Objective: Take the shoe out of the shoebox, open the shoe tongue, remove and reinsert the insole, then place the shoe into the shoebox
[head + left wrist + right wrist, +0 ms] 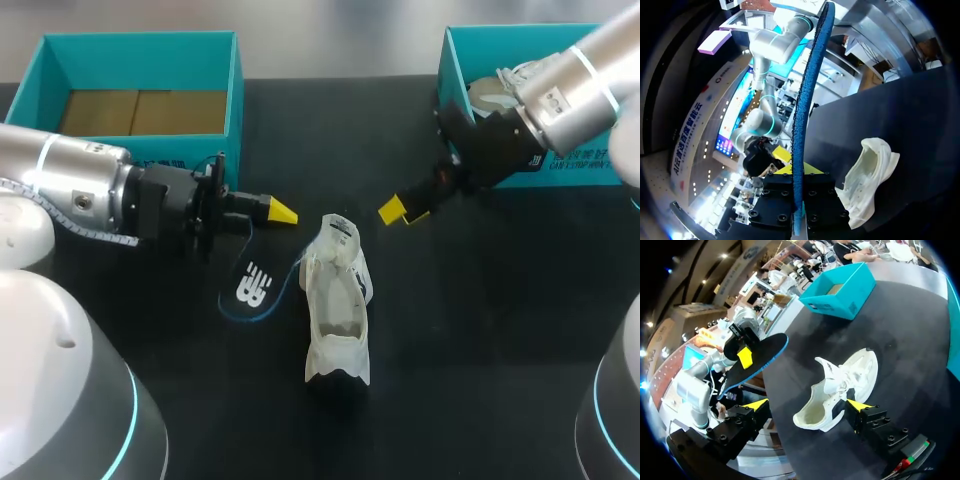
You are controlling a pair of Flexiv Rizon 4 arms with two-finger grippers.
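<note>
A teal shoebox [140,40] is seen open at the table's [480,330] far left. The left gripper [281,212] is pinched on the black insole [254,288], just beside the white shoe [338,300] laid mid-table. The right gripper [398,210] is held spread, clear of the shoe, near a second shoebox [447,60].

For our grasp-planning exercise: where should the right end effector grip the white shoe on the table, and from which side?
Probably the heel-side collar of the white shoe, approached from the robot's right: the mouth gapes, so one finger fits inside the rim. The right end effector is open there; the left end effector holds the insole.
</note>
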